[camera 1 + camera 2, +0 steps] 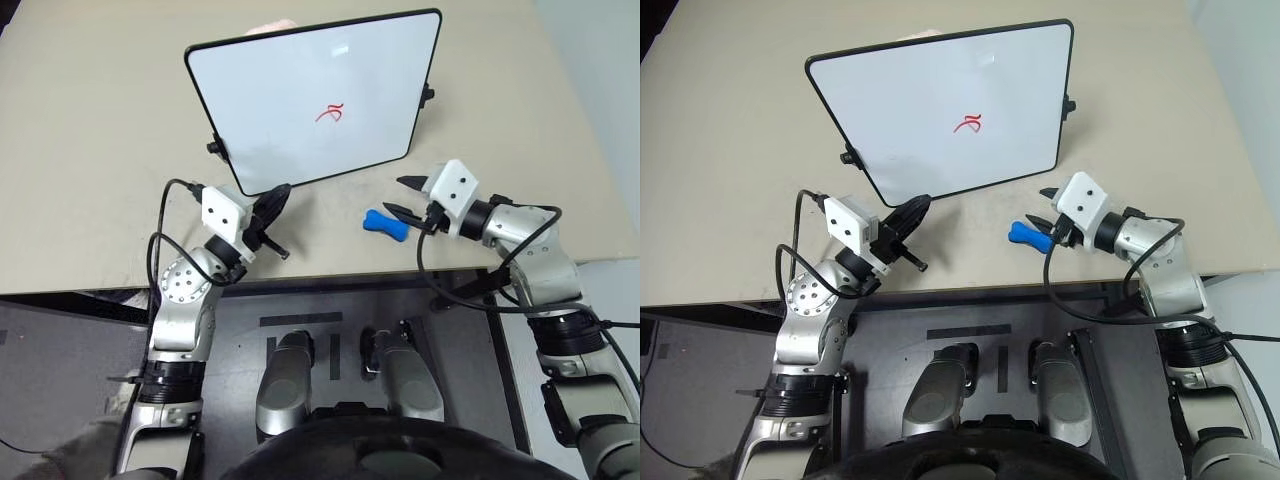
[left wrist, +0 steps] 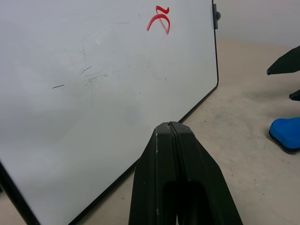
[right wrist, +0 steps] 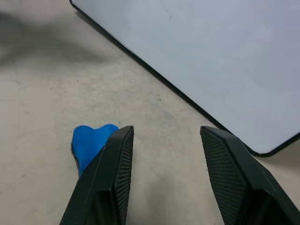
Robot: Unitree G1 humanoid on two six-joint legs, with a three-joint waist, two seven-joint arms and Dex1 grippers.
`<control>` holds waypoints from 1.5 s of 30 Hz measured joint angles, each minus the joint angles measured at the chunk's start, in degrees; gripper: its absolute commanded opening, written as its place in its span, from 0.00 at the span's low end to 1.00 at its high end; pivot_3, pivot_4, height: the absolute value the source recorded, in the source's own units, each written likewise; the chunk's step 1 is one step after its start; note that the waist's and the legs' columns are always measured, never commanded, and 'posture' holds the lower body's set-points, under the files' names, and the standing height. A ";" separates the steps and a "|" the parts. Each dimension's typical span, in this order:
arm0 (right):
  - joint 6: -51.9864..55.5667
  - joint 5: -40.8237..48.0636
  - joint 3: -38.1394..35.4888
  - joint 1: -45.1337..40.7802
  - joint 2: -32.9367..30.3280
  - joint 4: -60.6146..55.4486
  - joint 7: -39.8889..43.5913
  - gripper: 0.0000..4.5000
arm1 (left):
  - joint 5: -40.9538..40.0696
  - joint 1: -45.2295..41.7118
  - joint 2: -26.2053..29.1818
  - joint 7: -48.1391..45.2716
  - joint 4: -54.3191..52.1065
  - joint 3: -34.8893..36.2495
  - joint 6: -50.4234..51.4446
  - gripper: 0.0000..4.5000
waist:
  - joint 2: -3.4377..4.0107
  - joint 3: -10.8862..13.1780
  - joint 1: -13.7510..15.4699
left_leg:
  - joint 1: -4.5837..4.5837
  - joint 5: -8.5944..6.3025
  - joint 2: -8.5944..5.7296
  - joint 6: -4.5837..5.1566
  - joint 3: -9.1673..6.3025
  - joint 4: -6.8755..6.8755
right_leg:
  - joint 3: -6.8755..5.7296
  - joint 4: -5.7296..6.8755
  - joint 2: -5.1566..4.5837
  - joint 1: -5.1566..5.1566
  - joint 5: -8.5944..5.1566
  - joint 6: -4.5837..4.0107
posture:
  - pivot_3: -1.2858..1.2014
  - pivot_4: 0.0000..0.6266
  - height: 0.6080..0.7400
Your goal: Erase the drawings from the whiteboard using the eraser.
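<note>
Looking down from the head, the whiteboard (image 1: 315, 100) stands tilted up on the beige table (image 1: 90, 130) with the drawings (image 1: 332, 113), a small red scribble, a little right of its middle. Just off the board's near right corner sits the eraser (image 1: 385, 223), blue and bone-shaped, its long axis running from up-left to down-right, at an angle to the board's near edge. The right gripper (image 1: 408, 197) hovers right beside it with its fingers spread apart and nothing between them; one black tip looks to be at the eraser's right end, though contact is hard to judge from above. The right wrist view gets closer: one blue lobe of the eraser peeks out past one finger (image 3: 110, 173), and the board's rounded corner lies beyond. The left gripper (image 1: 280, 195) is pressed closed, empty, its tip at the board's near edge. The left wrist view adds faint grey scuffs (image 2: 89, 75) on the board's surface. Bare table stretches wide to the board's left and along its near side.
</note>
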 measured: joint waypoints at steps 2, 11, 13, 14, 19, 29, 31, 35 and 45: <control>-0.01 -0.03 0.00 0.00 0.01 -0.05 0.00 0.53 | 0.00 -0.63 0.00 -0.07 0.02 0.00 0.01 0.00 | 0.00 0.00 0.05 | -0.01 0.00 0.00 0.01 0.00 0.00 | 0.01 0.00 0.00 0.00 0.00 0.00 | 0.52 0.24 1.00; 0.99 0.34 0.01 0.07 -0.13 -1.18 0.92 0.53 | 0.07 -1.14 -0.57 0.24 0.26 -0.09 -0.19 0.00 | 0.00 0.00 -0.06 | -0.01 -0.03 0.00 0.02 0.02 0.00 | 0.03 -0.01 0.00 -0.01 0.01 0.00 | 0.52 0.24 1.00; 1.36 0.65 0.01 0.07 -0.36 -1.51 1.43 0.53 | 0.13 -1.14 -0.86 0.42 0.48 -0.11 -0.33 0.00 | 0.00 0.00 -0.03 | -0.01 -0.03 -0.01 0.02 0.03 0.00 | 0.04 -0.01 0.00 -0.01 0.01 0.00 | 0.52 0.24 1.00; 1.47 0.67 0.01 0.07 -0.44 -1.61 1.53 0.53 | 0.14 -1.14 -1.08 0.45 0.57 -0.12 -0.44 0.00 | 0.00 0.00 -0.04 | -0.01 -0.03 -0.01 0.02 0.03 0.00 | 0.04 -0.01 0.00 -0.01 0.00 0.01 | 0.52 0.24 1.00; 1.77 0.76 -0.01 0.07 -1.00 -1.79 1.82 0.53 | 0.63 -1.16 -2.00 0.65 1.16 -0.52 -0.82 0.00 | 0.00 0.00 -0.05 | 0.00 -0.03 -0.01 0.02 0.03 0.00 | 0.04 -0.01 0.00 -0.01 0.00 0.01 | 0.52 0.24 1.00; 4.17 2.70 -0.05 2.40 -4.62 -5.74 5.55 0.53 | 0.63 0.83 -1.41 0.07 1.14 -0.23 -0.83 0.00 | -0.01 -0.01 0.04 | -0.02 -0.07 -0.01 0.04 0.05 0.00 | 0.04 -0.03 0.03 0.01 -0.07 0.09 | 0.52 0.24 1.00; 4.47 2.95 -0.01 3.41 -5.04 -6.21 6.15 0.53 | 0.62 0.80 -1.50 -0.12 1.15 -0.42 -0.79 0.00 | -0.01 0.00 0.05 | -0.03 -0.07 -0.02 0.04 0.06 0.00 | 0.07 -0.03 0.03 0.01 -0.07 0.10 | 0.52 0.24 1.00; 5.24 2.92 0.28 4.17 -6.26 -7.20 6.82 0.53 | 0.64 -0.09 -2.16 -0.57 1.22 -0.74 -0.80 0.00 | -0.01 0.00 -0.02 | -0.01 -0.04 -0.02 0.05 0.06 0.01 | 0.08 -0.02 0.04 0.02 -0.06 0.09 | 0.52 0.24 1.00; 5.12 1.25 3.19 3.81 -5.55 -5.61 6.76 0.53 | 0.83 -0.01 -3.51 -0.50 1.23 -1.98 -0.88 0.00 | -0.02 -0.01 -0.03 | 0.00 -0.04 -0.02 0.08 0.07 0.01 | 0.09 -0.03 0.05 0.02 -0.07 0.13 | 0.52 0.24 1.00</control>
